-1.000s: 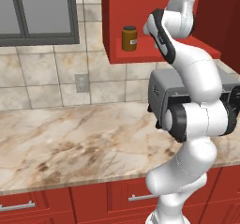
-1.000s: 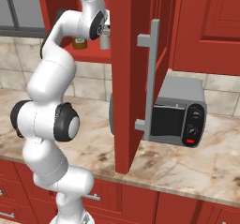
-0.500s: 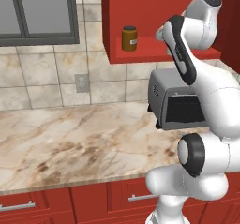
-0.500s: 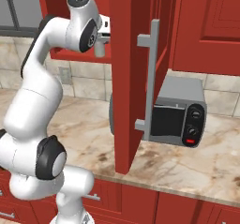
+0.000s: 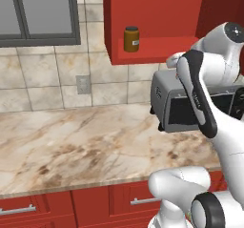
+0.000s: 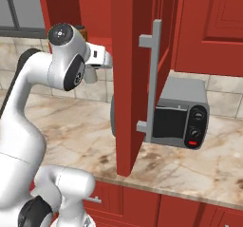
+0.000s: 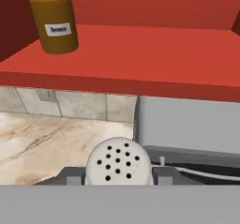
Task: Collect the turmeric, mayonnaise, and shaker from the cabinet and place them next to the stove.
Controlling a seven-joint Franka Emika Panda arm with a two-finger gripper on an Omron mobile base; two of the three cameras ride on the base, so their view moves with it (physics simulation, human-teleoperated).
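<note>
Gripper [image 7: 119,181] clenched on shaker [image 7: 119,164], its perforated pale top facing the hand cam, held in air in front of toaster oven [image 7: 187,124] and below the shelf edge. Marble counter [image 5: 81,146] lower left w/ tiled wall behind. Further back: turmeric [image 7: 53,19] upright on left part of cabinet [image 7: 140,59] shelf, near its left wall. In right base view cabinet door [image 6: 130,79] stands open beside the arm.

base views flank arm, share cabinet [image 5: 157,17]; hand view close under shelf
</note>
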